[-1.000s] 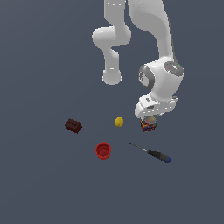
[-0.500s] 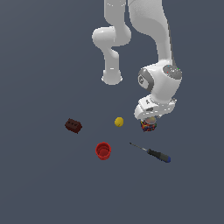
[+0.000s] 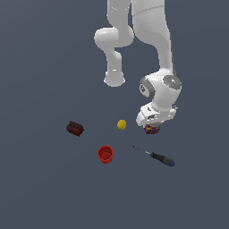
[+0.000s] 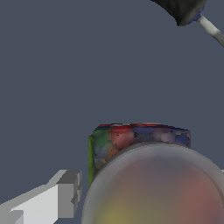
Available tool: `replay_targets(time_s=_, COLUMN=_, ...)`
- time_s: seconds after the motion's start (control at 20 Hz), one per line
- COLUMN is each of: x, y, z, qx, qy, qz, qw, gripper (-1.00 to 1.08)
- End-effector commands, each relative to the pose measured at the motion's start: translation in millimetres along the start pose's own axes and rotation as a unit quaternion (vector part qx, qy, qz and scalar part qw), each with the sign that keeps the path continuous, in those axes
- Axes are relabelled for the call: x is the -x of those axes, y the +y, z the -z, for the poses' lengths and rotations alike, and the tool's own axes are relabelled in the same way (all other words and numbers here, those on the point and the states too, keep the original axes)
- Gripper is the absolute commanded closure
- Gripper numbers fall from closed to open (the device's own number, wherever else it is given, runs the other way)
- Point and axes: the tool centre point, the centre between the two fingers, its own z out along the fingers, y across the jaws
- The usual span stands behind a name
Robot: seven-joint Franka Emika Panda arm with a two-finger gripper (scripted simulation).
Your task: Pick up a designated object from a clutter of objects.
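Overhead, the white Panda arm (image 3: pixel 152 49) fills the upper half of the exterior view, bent down from its base toward the floor. Its gripper (image 3: pixel 152 125) hangs low over the dark grey ground (image 3: pixel 44 188), right on top of the multicoloured jar (image 3: pixel 152 129). Only the jar's lower part peeks out beneath the hand there, red and blue showing.

Wrist view: the jar's greyish round lid (image 4: pixel 157 188) looms close, with the coloured side wall behind it, red, blue and green patches. One white finger (image 4: pixel 57 197) stands just beside the jar, a narrow gap between its pad and the lid. The other finger is barely in frame. Cannot tell whether the jaws are closed on the jar or merely straddling it.

Screwdriver (image 3: pixel 156 156) lies near the jar, toward the exterior view's right and lower, black-and-blue handle pointing right, shaft pointing left. Its handle end also shows in the wrist view (image 4: pixel 183 9).

Red cup (image 3: pixel 105 154) stands upright, mouth up, well apart from the jar.

Dark red brick (image 3: pixel 75 128) sits farthest toward the exterior view's left.

Yellow ball (image 3: pixel 121 124) rests between brick and jar, nearer the jar.
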Motion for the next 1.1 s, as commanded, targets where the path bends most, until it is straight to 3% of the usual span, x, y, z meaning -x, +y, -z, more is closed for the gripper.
replay_targets(time_s=0.0, x=-0.5, y=-0.1, z=-2.2, qx=0.000, qy=0.001, qz=0.000, qw=1.0000, gripper=-0.92)
replay_targets(time_s=0.05, x=-0.5, y=-0.1, z=-2.2, qx=0.000, qy=0.001, qz=0.000, qw=1.0000, gripper=1.08)
replay_targets(time_s=0.7, x=0.0, y=0.7, z=0.8, qx=0.000, qy=0.001, qz=0.000, qw=1.0000, gripper=1.08)
replay_targets(time_s=1.05, x=1.4, y=12.9, z=21.8, qx=0.000, qy=0.001, qz=0.000, qw=1.0000, gripper=1.08)
